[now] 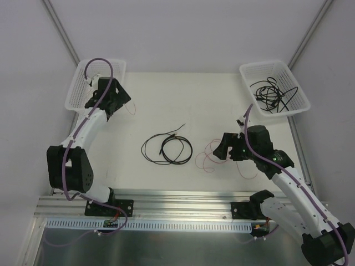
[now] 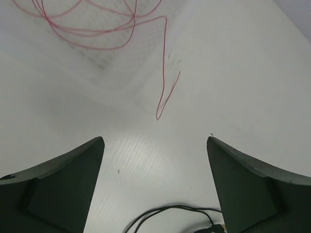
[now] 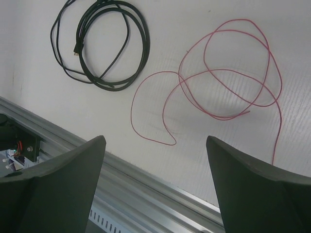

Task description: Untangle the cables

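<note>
Cables (image 1: 166,149) look light and floppy, so pinch a single strand. Red wire (image 3: 226,73) lies just ahead of the right gripper (image 3: 155,189), fingers wide and empty. Black coil (image 3: 104,43) sits mid-table beyond. Left gripper (image 2: 155,189) gapes empty by the far left basket (image 1: 75,102). Black tangle (image 1: 272,93) fills the right basket (image 1: 302,105).

Counting one surface (image 1: 166,105). Counting two white baskets: left basket (image 1: 72,95), right basket (image 1: 265,72). Counting two lots of black cable: one black coil (image 1: 166,148), one black bundle (image 1: 272,95), with separate cords inside each proving too tangled for telling apart. Counting two red wires: left red wire (image 2: 163,48), right red wire (image 3: 236,20). Counting two arms and two tools, left tool (image 2: 155,141) and right tool (image 3: 155,138), both gaping wide.
</note>
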Robot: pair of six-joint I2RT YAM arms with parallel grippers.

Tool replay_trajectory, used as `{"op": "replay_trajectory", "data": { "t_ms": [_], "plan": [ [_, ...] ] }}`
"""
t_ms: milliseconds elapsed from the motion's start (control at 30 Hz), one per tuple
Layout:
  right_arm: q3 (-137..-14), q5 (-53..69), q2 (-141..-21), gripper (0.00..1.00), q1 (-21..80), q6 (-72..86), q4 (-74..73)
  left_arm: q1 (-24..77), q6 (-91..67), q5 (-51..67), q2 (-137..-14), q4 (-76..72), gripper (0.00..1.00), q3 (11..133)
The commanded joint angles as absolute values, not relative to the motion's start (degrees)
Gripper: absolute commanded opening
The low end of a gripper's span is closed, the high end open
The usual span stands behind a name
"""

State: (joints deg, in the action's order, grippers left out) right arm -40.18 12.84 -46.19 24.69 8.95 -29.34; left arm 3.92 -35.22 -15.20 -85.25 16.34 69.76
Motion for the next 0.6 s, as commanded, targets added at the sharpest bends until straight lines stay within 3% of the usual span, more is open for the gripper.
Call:
{"op": "replay_trajectory", "data": {
  "t_ms": [0, 267, 567],
  "plan": [
    [-39.55, 12.92, -43.95, 0.89, 24.96, 8.79, -28.91, 6.76, -45.08, -23.46, -89.8, 16.17, 0.86, 68.38],
    [-38.67, 12.75, -43.33, 0.89, 25.05, 7.12, -29.53, 10.55, -49.92, -31.99, -100.89, 16.17, 0.65, 73.91],
    [-38.5, 12.65, -43.33, 0.9, 24.96, 5.45, -29.97, 11.51, -52.29, -35.68, -109.77, 16.17, 0.53, 80.24]
  ]
}}
